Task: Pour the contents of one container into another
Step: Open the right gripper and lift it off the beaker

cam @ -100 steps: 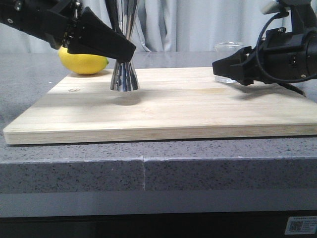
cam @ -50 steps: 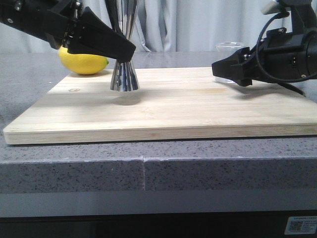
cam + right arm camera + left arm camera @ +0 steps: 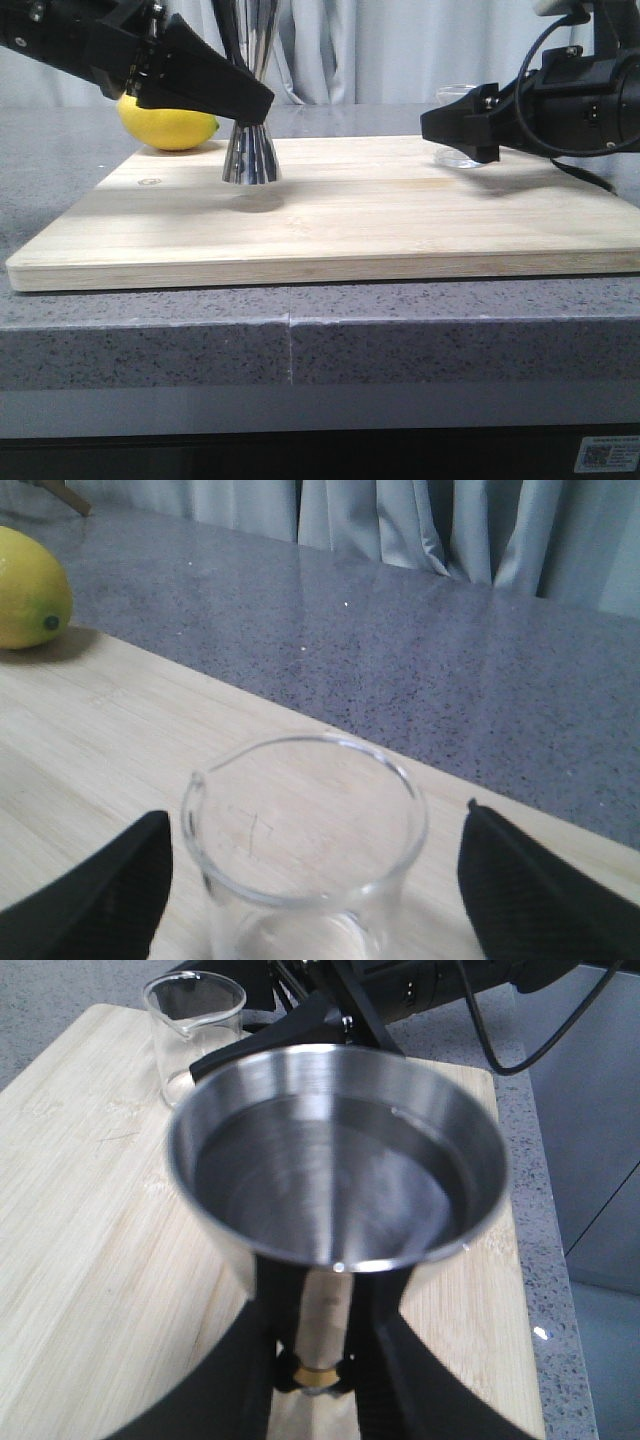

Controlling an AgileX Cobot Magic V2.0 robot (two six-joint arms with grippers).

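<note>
- At the far left of your front view, a yellow lemon [image 3: 167,124] lies on the wooden board, at its back left corner.
- The left pincer [image 3: 262,101] is closed on the jigger [image 3: 251,150] at its narrow waist. In the left wrist view its black fingers [image 3: 375,1360] press on either side of the gold band [image 3: 318,1372].
- The jigger is upright above the left part of the board. Its base appears slightly clear of the wood, over a small shadow, but the front view does not settle this.
- The jigger's upper cup [image 3: 338,1155] faces the left wrist camera. Its inner wall is shiny, and a faint line on the wall may mark liquid; you cannot confirm this from the view.
- The beaker [image 3: 463,125] stands upright near the back right of the board, well apart from the jigger.
- In the right wrist view the beaker rim and pouring lip [image 3: 305,825] are visible, with faint printed marks on the glass.
- The right pincer [image 3: 450,128] is spread wide around the beaker. Its two black fingertips [image 3: 95,895] sit on either side of the glass, with a clear gap on each side.
- The right pincer is not touching the beaker.
</note>
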